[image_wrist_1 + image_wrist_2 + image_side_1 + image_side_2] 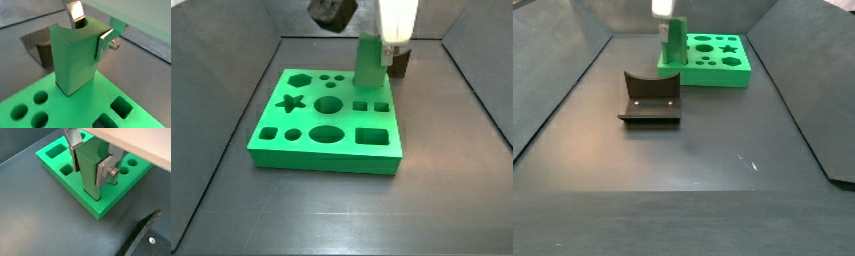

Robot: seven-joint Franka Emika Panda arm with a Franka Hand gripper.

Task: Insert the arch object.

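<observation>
The claw (90,27) hangs directly above one corner of the green board (325,120) and is pinching the arch object (72,60), which here appears as a tall green block of the same colour as the board, with a rounded concave notch cut into its upper end. The flat silver fingers (105,42) press on two opposite faces of the block near its top, as both wrist views show (88,160). The block stands upright, and its lower end meets the board's top face at that corner, beside a pair of small square holes; how far it has sunk into the board cannot be told. In a side view the arch object (370,65) rises from the board's far edge, away from the star-shaped hole. In a side view the arch object (673,50) stands at the board's (714,60) edge on the side nearest the fixture (651,98), which sits on the dark grey surface (687,190) just beside the board and apart from it.
</observation>
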